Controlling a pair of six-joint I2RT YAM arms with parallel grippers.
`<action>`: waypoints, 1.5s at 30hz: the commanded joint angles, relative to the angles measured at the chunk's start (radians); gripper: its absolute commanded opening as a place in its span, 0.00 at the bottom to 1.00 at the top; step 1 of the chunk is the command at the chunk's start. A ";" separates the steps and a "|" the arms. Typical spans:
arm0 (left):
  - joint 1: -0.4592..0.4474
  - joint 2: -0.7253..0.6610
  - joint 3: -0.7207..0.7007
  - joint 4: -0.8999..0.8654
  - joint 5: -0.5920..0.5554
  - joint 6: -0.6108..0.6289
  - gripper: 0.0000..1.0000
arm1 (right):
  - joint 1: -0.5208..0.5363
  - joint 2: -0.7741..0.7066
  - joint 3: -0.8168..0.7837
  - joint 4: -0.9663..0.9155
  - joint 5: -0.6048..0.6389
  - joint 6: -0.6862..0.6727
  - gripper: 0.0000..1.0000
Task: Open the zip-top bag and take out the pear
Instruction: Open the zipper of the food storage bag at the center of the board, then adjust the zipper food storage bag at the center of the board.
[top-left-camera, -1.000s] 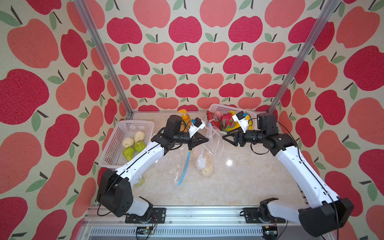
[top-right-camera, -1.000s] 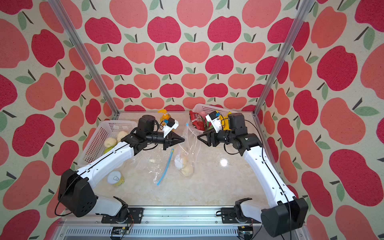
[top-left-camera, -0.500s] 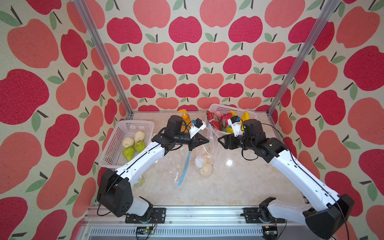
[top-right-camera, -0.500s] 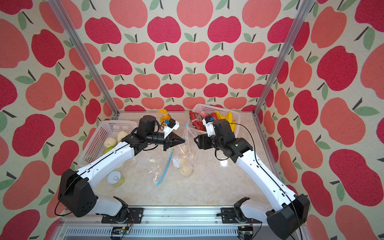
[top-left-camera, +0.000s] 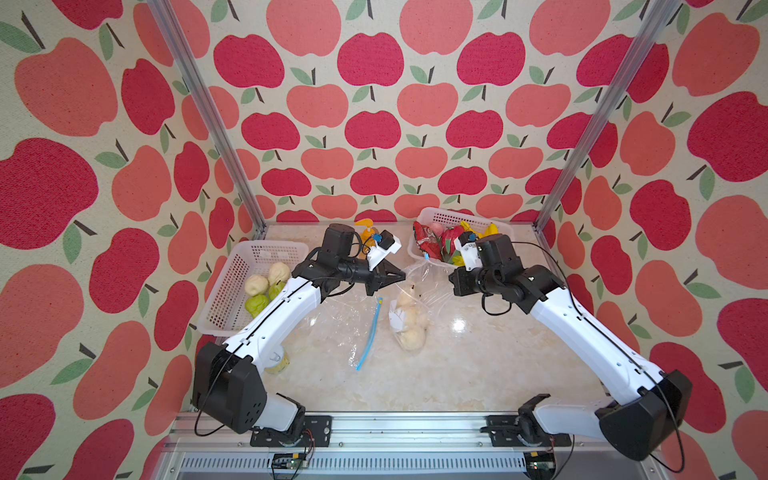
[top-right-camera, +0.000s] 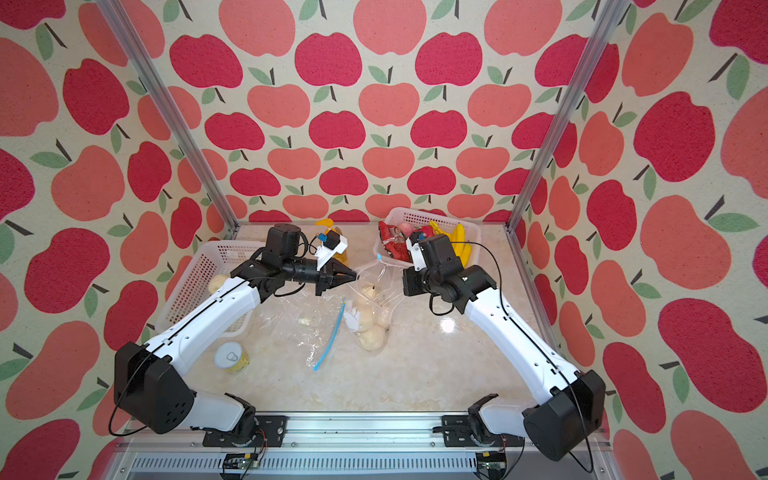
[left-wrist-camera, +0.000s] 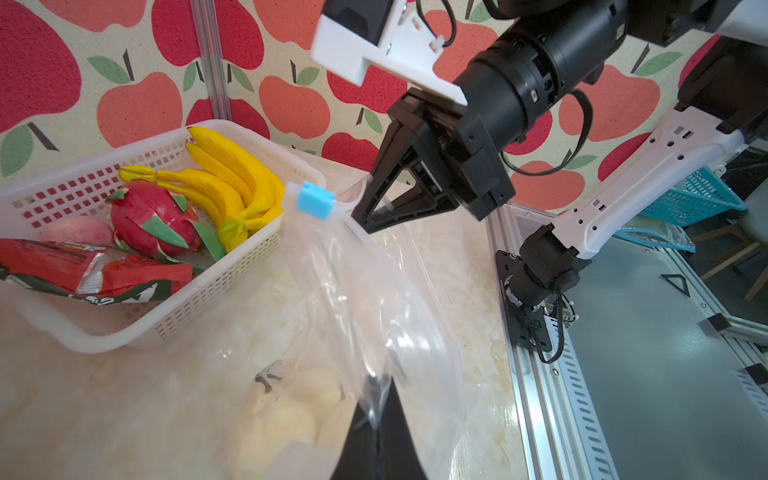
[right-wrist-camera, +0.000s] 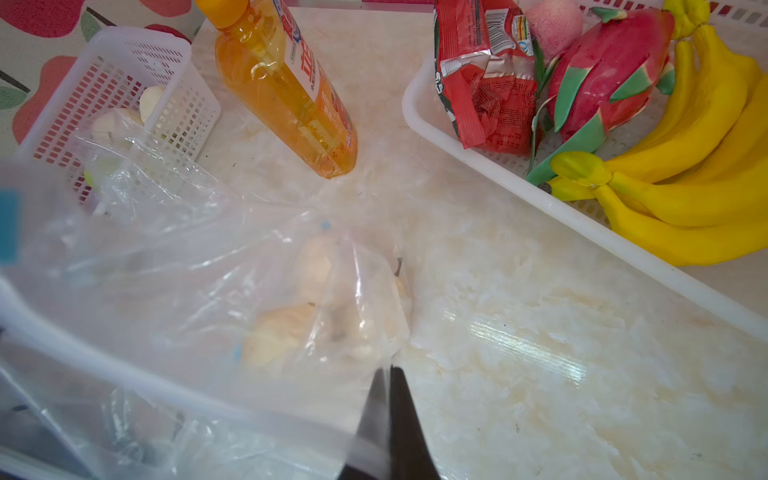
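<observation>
Both pinched tight on the zip-top bag (left-wrist-camera: 353, 291) — left claw (left-wrist-camera: 376, 388) one edge, right claw (right-wrist-camera: 390, 374) the opposite.

With 12 o'clock at the back wall, the clear plastic zip-top bag (top-left-camera: 428, 282) stands near the centre of the marble-pattern worktop (top-left-camera: 478, 374), with pale rounded pears (top-left-camera: 409, 338) in it. A flat empty clear plastic bag (top-left-camera: 332, 328) lies just at its 9 o'clock. A white slotted plastic basket (top-left-camera: 266, 246) sits at 10, a white slotted plastic tray (top-left-camera: 440, 212) at 1, and an orange plastic bottle (right-wrist-camera: 286, 95) between them at 12. A round tin can (top-right-camera: 230, 357) stands at 8. The left pincer (top-left-camera: 400, 275) meets the upright bag's top from 9, the right pincer (left-wrist-camera: 360, 214) from 3.
</observation>
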 joint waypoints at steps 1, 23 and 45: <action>0.039 -0.047 0.057 -0.143 0.083 0.103 0.00 | -0.045 -0.008 0.069 -0.080 -0.063 -0.092 0.00; -0.048 0.101 0.200 -0.129 0.055 -0.025 0.00 | 0.042 -0.166 0.027 0.008 -0.308 -0.144 0.61; 0.028 0.110 0.220 -0.046 -0.139 -0.264 0.56 | 0.203 0.048 0.174 0.147 -0.354 -0.068 0.00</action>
